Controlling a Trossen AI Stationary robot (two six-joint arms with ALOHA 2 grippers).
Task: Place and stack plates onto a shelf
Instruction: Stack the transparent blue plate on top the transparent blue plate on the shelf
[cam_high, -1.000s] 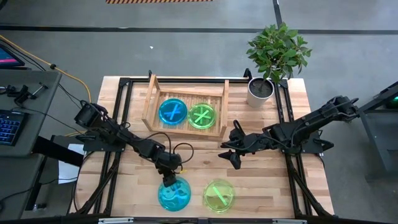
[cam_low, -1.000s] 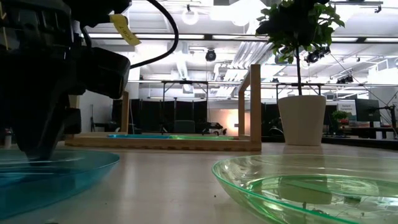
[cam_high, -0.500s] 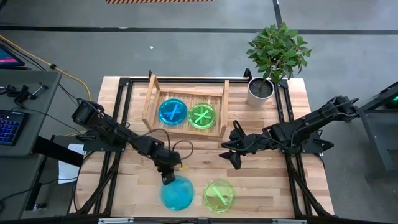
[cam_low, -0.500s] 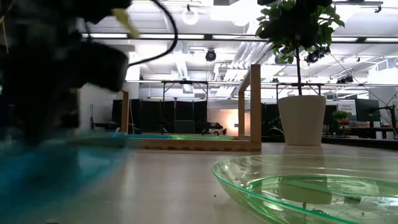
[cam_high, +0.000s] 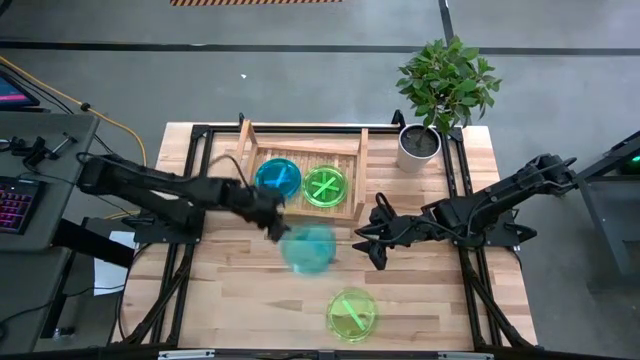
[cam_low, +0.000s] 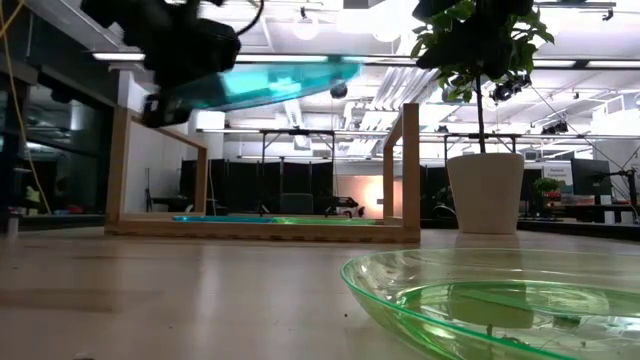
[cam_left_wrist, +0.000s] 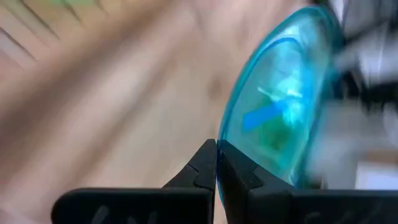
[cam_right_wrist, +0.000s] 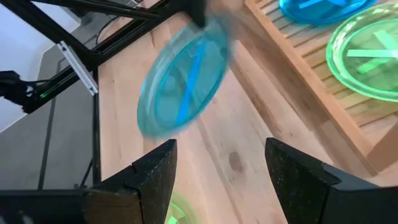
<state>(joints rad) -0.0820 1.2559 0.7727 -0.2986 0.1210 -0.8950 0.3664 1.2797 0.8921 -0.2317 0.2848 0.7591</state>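
My left gripper (cam_high: 275, 228) is shut on a cyan plate (cam_high: 308, 248), held in the air over the middle of the table, just in front of the shelf (cam_high: 243, 160). The plate also shows in the low view (cam_low: 270, 85) and the right wrist view (cam_right_wrist: 183, 78). On the shelf's slats lie another cyan plate (cam_high: 277, 178) and a green plate (cam_high: 325, 186) side by side. A second green plate (cam_high: 352, 312) rests on the table near its front edge. My right gripper (cam_high: 372, 240) waits open at mid-table, to the right of the held plate. My left gripper pinches the cyan plate's rim (cam_left_wrist: 222, 134) between its two fingers, on the side of the plate toward the table's left. The fingers come from the left, slanting down. The plate juts out beyond them, lifted clear of the table and slightly tilted.
A potted plant (cam_high: 418, 145) stands at the far right, beside the shelf. Bare wood lies between the shelf and the green plate at the front. Black frame rails (cam_high: 190, 200) run along both sides of the table.
My left gripper has shut on the rim of the cyan plate at the table's front edge, then risen and swung toward the far edge and the shelf. The plate has gone from lying flat on the table to being lifted clear.
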